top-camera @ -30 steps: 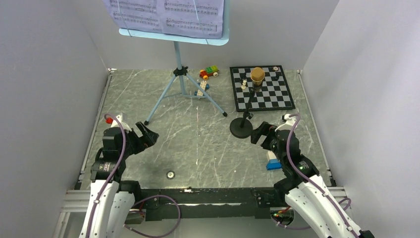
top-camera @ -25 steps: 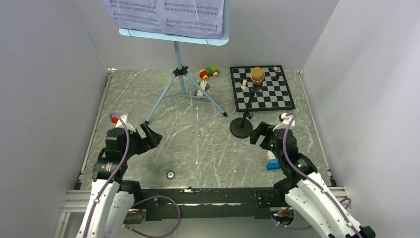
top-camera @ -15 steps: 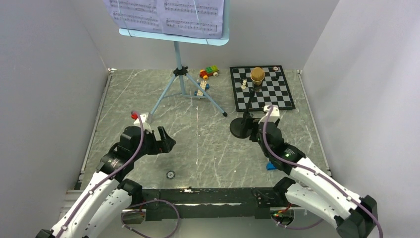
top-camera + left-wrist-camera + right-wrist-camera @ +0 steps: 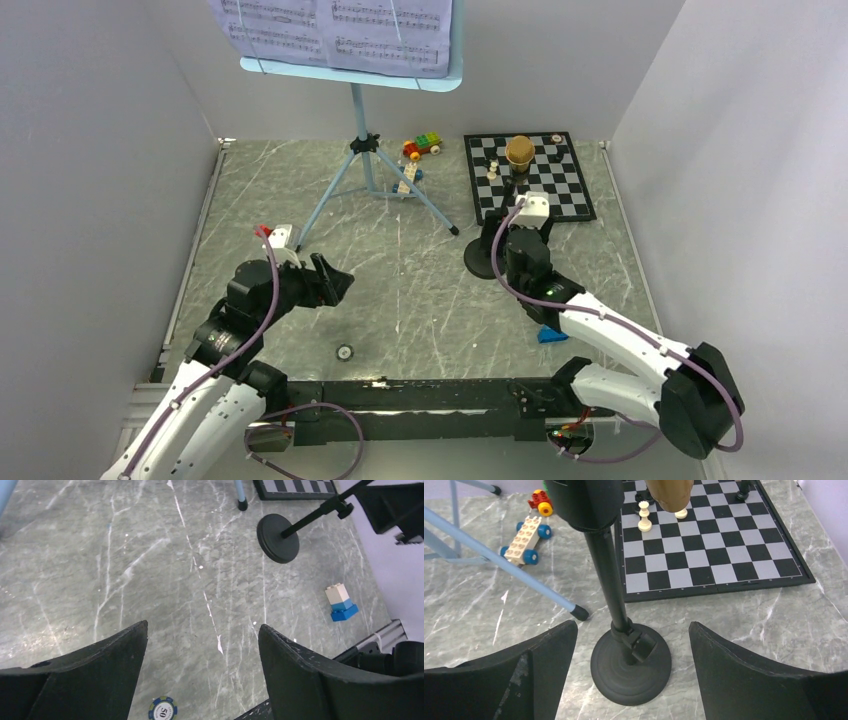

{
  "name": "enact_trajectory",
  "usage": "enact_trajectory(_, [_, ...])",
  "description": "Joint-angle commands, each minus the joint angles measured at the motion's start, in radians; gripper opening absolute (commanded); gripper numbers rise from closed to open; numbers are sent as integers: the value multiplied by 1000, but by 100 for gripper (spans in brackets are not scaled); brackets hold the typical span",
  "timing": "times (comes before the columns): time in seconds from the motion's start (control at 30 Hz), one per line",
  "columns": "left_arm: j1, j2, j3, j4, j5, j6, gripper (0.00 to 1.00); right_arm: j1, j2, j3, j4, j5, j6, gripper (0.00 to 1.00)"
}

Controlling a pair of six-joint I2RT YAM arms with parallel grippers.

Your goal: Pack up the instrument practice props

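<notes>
The light-blue music stand (image 4: 356, 110) stands at the back on its tripod, with white sheet-music pages (image 4: 330, 25) on its desk. The black mic stand (image 4: 631, 665) rises from its round base (image 4: 483, 258) in front of the chessboard, and the gold-brown microphone (image 4: 519, 150) sits on top. My right gripper (image 4: 632, 625) is open, well above the table, a finger on either side of the stand's pole without touching it. My left gripper (image 4: 335, 275) is open over bare table left of centre, nothing between its fingers (image 4: 203, 625).
A black-and-white chessboard (image 4: 560, 185) with a few pieces lies at the back right. A colourful toy brick car (image 4: 422, 146) and a white brick vehicle (image 4: 526, 540) sit near the tripod legs. A blue-and-white brick (image 4: 341, 605) and a poker chip (image 4: 162, 711) lie near the front edge.
Both arms have reached forward from the near edge. The right gripper has come up to the mic stand's pole. The left gripper has moved right, toward the middle.
</notes>
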Motion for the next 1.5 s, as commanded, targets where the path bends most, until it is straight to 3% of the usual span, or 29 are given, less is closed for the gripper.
enact_trajectory(0.0, [-5, 5, -4, 70, 83, 33, 84, -17, 35, 52, 88, 21, -25, 86])
enact_trajectory(0.23, [-5, -10, -11, 59, 66, 35, 84, -47, 72, 35, 159, 15, -53, 77])
enact_trajectory(0.4, [-5, -5, -11, 59, 68, 33, 84, -79, 111, 46, 193, -18, -57, 58])
enact_trajectory(0.7, [-5, -18, -13, 50, 58, 35, 85, -87, 160, 64, 227, -50, -59, 37])
enact_trajectory(0.83, [-5, -25, -14, 50, 55, 35, 84, -83, 147, 59, 218, -61, -66, 21])
enact_trajectory(0.9, [-5, -25, -13, 53, 55, 35, 84, -76, 123, 54, 203, -64, -72, 4])
enact_trajectory(0.93, [-5, -24, -11, 54, 56, 35, 84, -66, 105, 51, 195, -60, -79, 0])
enact_trajectory(1.17, [-5, -13, -7, 74, 69, 25, 85, 23, -20, 27, 111, -63, -131, 0])
enact_trajectory(1.47, [-5, -50, 1, 69, 55, 33, 85, 103, -203, -28, 4, -333, -115, 0])
